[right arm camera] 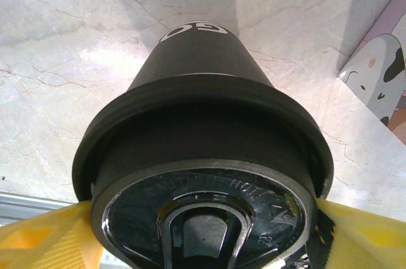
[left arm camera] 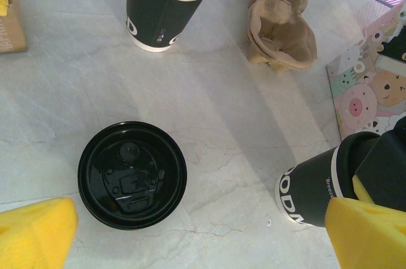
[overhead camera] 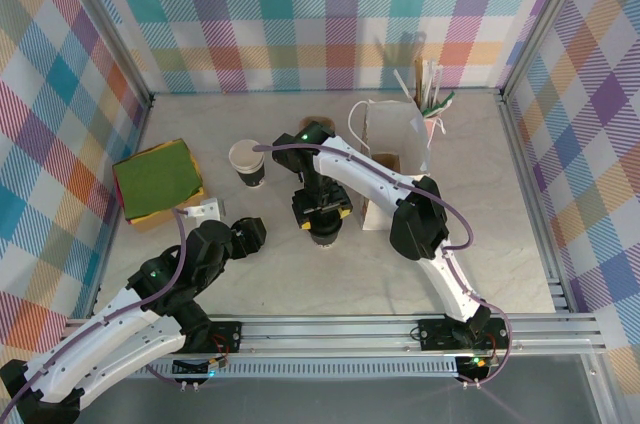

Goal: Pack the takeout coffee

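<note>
The takeout coffee [right arm camera: 202, 155], a dark cup with a black lid, stands mid-table [overhead camera: 323, 236]. My right gripper [right arm camera: 203, 218] comes down over it [overhead camera: 322, 212], and its yellow pads [right arm camera: 44, 237] press the lid's rim from both sides. In the left wrist view the cup [left arm camera: 311, 190] is at the right, its base at the table surface. My left gripper [left arm camera: 203, 231] hangs open over bare table [overhead camera: 250, 234], with a loose flat black lid [left arm camera: 132, 175] seen in the left part of the gap. The white paper bag [overhead camera: 395, 154] stands right of the cup.
A lidless cup with a white rim [overhead camera: 247, 161] stands behind and to the left. A brown cardboard cup carrier [left arm camera: 279, 25] lies beside the bag's cartoon-printed side [left arm camera: 371, 94]. A green-topped stack [overhead camera: 157, 182] sits at the left, and straws and stirrers [overhead camera: 425, 79] at the back.
</note>
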Motion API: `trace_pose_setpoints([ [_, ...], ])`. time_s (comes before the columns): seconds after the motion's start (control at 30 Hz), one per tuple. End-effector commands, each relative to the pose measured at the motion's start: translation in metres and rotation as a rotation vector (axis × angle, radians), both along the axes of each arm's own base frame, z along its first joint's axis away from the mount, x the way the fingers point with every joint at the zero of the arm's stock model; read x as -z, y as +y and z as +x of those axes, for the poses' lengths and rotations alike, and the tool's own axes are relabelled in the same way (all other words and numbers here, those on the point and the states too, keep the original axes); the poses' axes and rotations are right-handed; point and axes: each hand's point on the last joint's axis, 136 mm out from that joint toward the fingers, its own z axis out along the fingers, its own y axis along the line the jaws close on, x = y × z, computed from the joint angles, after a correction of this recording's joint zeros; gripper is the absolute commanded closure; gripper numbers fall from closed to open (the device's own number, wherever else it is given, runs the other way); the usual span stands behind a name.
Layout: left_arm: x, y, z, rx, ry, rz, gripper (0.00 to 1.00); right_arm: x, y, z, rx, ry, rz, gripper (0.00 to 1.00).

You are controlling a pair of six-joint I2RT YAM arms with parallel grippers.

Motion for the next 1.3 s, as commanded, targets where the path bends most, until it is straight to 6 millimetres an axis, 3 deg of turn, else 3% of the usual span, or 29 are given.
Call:
trace_pose_setpoints([
  [0.0,0.002,0.002,-0.001,-0.007,0.001,-0.005,0.0,0.005,-0.002,-0.006,0.012,0.024,-0.022,0.23],
  [0.7,0.003,0.001,0.0,-0.006,0.002,-0.008,0.0,-0.006,-0.002,-0.006,0.013,0.004,-0.007,0.31],
  [1.27,-0.002,-0.003,0.001,0.002,-0.001,-0.023,0.0,-0.055,-0.007,-0.006,0.022,-0.068,0.06,0.33],
])
